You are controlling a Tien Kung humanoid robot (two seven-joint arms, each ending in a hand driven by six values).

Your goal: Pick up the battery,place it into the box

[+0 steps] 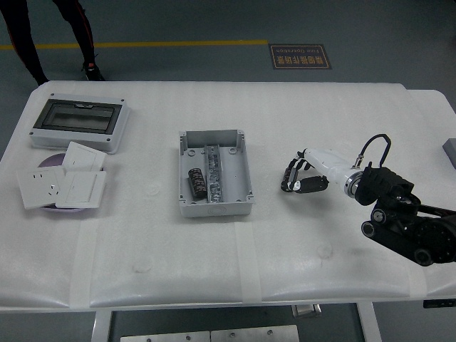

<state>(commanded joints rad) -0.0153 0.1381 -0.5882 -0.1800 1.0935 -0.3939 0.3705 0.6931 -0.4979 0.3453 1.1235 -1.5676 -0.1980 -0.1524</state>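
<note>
A rectangular floor sign [300,56] is seen on the grey floor beyond the table's far edge, dark with a reddish border. Two lines of pale lettering are carried on it, but they are too small and blurred to be read. No other text, label, brand or number can be made out on anything lying on the table.

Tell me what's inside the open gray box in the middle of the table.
Inside the gray box, a dark battery lies in the left half beside a metal rail running down the middle. Whatever lies beneath them is covered.
</note>
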